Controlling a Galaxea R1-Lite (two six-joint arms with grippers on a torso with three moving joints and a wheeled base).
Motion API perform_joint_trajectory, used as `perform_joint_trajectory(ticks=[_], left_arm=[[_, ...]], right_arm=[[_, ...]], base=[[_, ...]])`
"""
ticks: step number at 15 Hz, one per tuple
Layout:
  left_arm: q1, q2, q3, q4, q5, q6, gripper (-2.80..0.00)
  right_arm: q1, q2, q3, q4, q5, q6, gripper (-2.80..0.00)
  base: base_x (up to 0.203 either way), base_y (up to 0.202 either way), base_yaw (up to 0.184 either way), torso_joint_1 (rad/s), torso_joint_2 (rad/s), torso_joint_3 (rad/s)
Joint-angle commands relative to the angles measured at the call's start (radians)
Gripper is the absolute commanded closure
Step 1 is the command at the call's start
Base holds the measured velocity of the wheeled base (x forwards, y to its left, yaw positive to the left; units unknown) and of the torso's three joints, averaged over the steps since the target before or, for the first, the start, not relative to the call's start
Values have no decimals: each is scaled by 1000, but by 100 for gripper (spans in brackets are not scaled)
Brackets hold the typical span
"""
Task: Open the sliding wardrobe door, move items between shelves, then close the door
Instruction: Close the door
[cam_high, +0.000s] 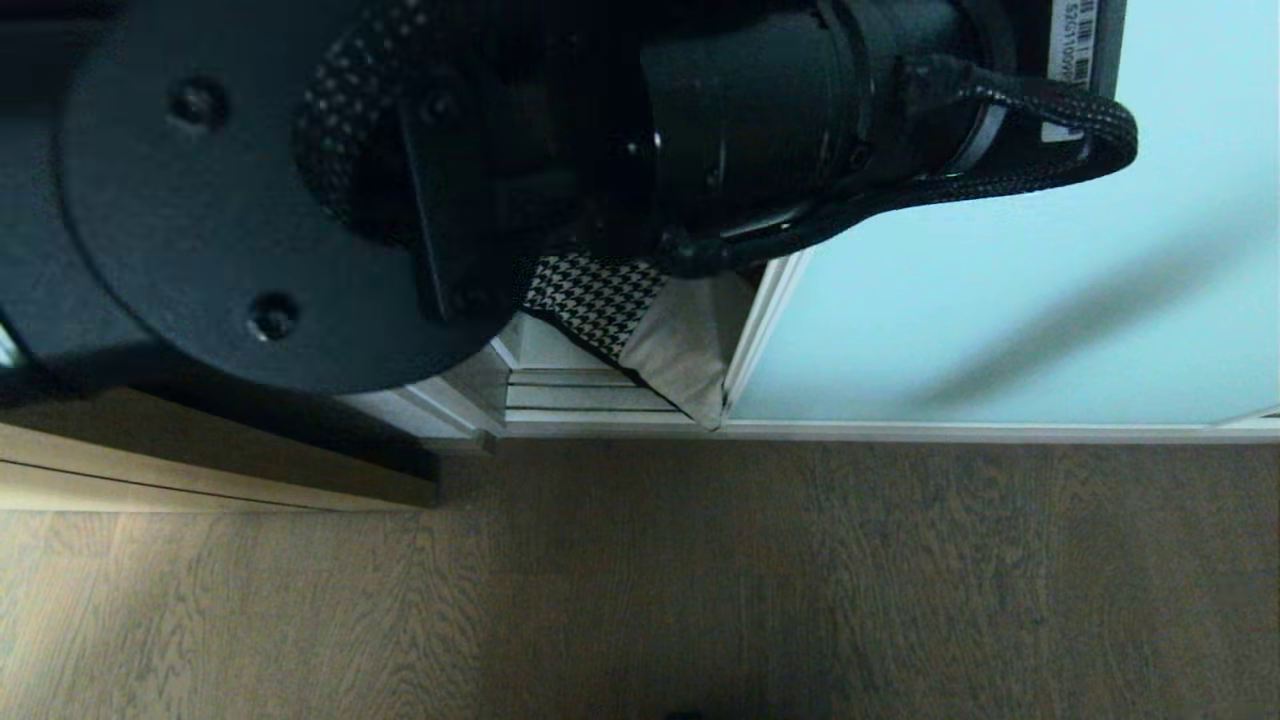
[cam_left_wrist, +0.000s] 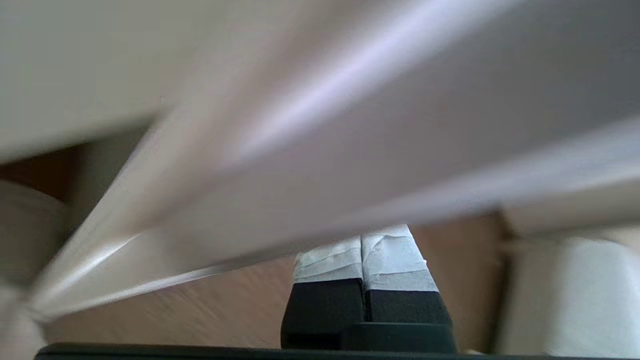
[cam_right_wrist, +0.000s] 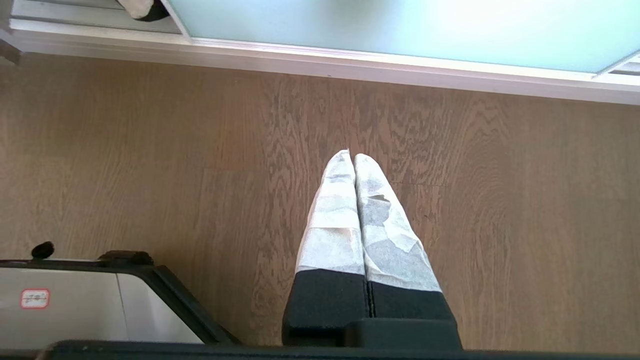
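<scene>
Sliding wardrobe door (cam_high: 1010, 300): pale aqua glass, drawn partly aside, leading edge beside cushion (cam_high: 640, 320) propped low in the opening. Left arm fills upper head view; left gripper (cam_left_wrist: 362, 240) pressed together, empty, close under blurred white frame. Right gripper (cam_right_wrist: 352, 155) likewise together, parked over wood floor (cam_high: 640, 600). Judged: pinched tips best pressed flat to the door's frame edge, pushing along the track.

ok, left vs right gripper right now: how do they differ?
The left gripper sits close against blurred white panel edges, with little floor visible; the right gripper hangs apart from everything, over bare wood floor, short of the aqua glass door. The left fingertips are partly cut off by that panel; the right ones show whole. Shared: both shut, empty, white-wrapped tips.
</scene>
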Motion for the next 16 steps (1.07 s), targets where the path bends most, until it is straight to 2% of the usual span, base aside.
perform_joint_trajectory(ticks=[1,8,14,16], left_arm=[[1,9,0,-52,40,10,0],[3,-66,41,-58,164,45,0],[18,-243,186,-57,198,81,0],[47,-300,246,-57,204,93,0]], right_arm=[[0,-1,2,0,0,0,0],[0,-1,2,0,0,0,0],[0,-1,2,0,0,0,0],[0,-1,2,0,0,0,0]], base=[[0,0,0,0,0,0],[0,0,0,0,0,0],[0,0,0,0,0,0],[0,0,0,0,0,0]])
